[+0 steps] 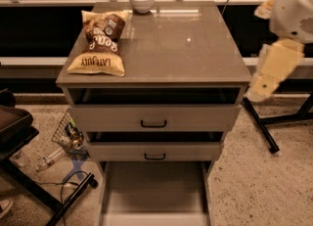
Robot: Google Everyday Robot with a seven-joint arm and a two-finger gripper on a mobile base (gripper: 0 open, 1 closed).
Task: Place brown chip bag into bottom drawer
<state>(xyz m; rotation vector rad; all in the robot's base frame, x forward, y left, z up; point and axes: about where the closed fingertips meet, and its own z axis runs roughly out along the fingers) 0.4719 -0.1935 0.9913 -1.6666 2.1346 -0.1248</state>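
Note:
The brown chip bag [100, 41] lies flat on the left part of the cabinet top [176, 49], with its pale yellow "LATE JULY" end toward the front edge. The bottom drawer [154, 193] is pulled out below the two upper drawers, and its flat grey floor is bare. My gripper [259, 90] hangs at the end of the pale arm [283, 58] to the right of the cabinet. It is about level with the top's front right corner, far from the bag, and has nothing in it that I can see.
A small white bowl [142, 0] stands at the back edge of the top. The two upper drawers [154, 117] with black handles are slightly open. A wire basket with clutter [68, 134] and a black frame [29, 171] are on the floor at left. A black stand leg [261, 124] is at right.

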